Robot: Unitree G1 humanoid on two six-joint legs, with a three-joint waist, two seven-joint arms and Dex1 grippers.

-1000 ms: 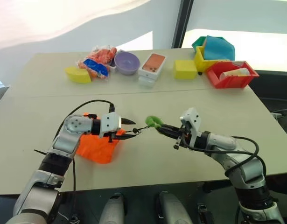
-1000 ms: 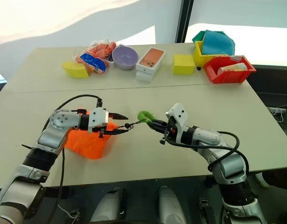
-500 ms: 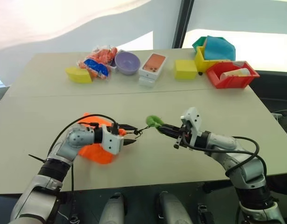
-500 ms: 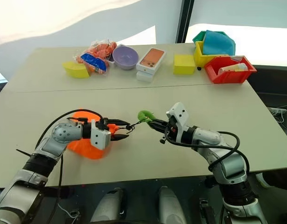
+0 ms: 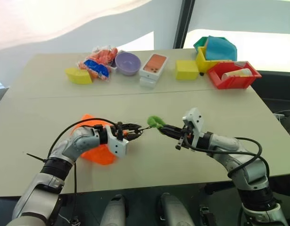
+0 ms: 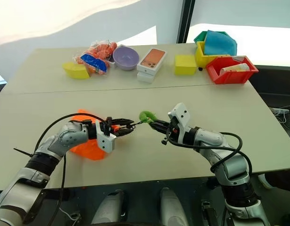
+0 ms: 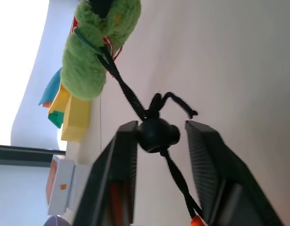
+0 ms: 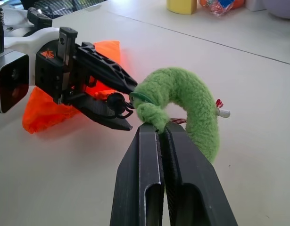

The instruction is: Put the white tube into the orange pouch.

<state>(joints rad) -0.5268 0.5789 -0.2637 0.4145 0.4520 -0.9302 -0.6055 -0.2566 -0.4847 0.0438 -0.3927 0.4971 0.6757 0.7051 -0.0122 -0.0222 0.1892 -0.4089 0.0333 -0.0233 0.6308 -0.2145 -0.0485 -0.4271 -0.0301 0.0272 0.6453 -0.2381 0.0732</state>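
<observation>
The orange pouch (image 6: 88,147) lies on the table (image 6: 149,96) under the left arm, and the white tube seems to lie in the red bin (image 6: 232,69) far behind it. Right gripper (image 8: 160,129) is pinched on the green ring (image 8: 182,106); left gripper (image 7: 159,136), narrowly parted, brackets the cord's black bead (image 7: 157,135). Best to clamp the bead squarely, then draw straight away from the pouch

Near front edge of table (image 5: 192,101): the orange pouch (image 5: 95,148) at left, partly under the left gripper (image 5: 134,133); its cord (image 7: 130,96) runs right to a ring (image 5: 155,122), pinched by the right gripper (image 5: 162,130). The cord's toggle (image 7: 157,135) sits between the left fingers. Along the far edge, left to right: wedge block (image 5: 78,75), snack packets (image 5: 98,62), bowl (image 5: 128,63), boxed phone (image 5: 153,67), cube block (image 5: 187,69), stacked bins (image 5: 215,52), with a tray (image 5: 233,75) in front holding a tube (image 5: 240,72).
</observation>
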